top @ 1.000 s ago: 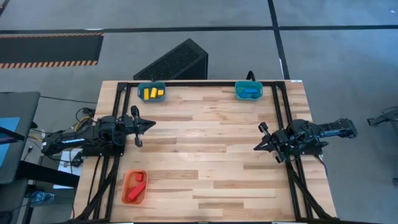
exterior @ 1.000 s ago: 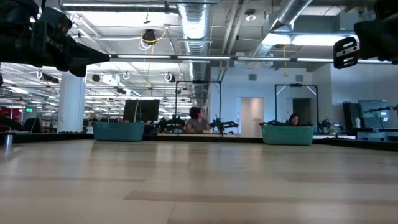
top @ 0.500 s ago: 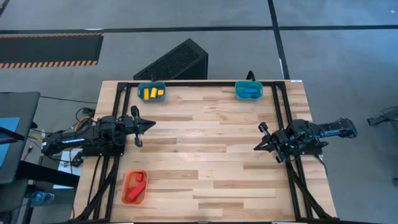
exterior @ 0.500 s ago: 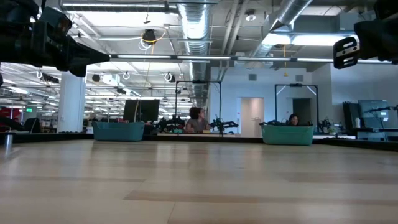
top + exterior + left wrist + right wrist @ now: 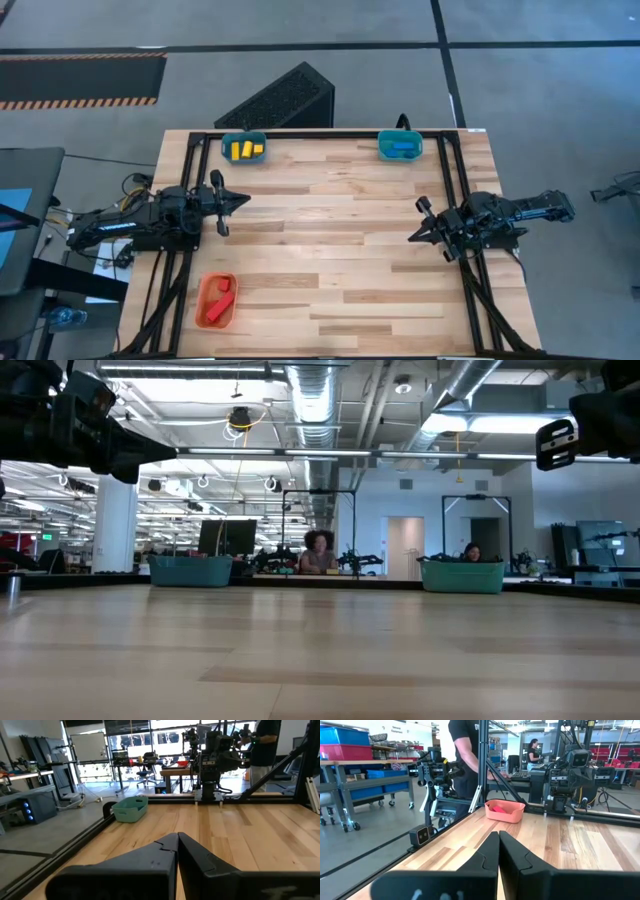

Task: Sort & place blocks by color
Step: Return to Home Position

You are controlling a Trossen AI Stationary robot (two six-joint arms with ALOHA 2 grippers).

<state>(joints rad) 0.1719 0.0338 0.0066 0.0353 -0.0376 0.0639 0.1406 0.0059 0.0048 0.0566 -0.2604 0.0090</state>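
Note:
Yellow blocks (image 5: 244,150) lie in a teal tray (image 5: 226,143) at the table's far left. Blue blocks (image 5: 403,147) lie in a second teal tray (image 5: 383,149) at the far right, which also shows in the left wrist view (image 5: 130,808). Red blocks (image 5: 219,299) lie in an orange tray (image 5: 206,317) at the near left, and the right wrist view shows them too (image 5: 498,809). My left gripper (image 5: 245,200) hovers shut over the table's left side, pointing level toward the right. My right gripper (image 5: 411,238) hovers shut over the right side, pointing left. Neither holds anything.
A black frame rail (image 5: 330,134) runs along the table's far edge and down both sides. The bare wooden top (image 5: 330,240) lies between the two grippers. A person (image 5: 465,755) stands beyond the table's near left edge, and others sit far behind the table (image 5: 318,552).

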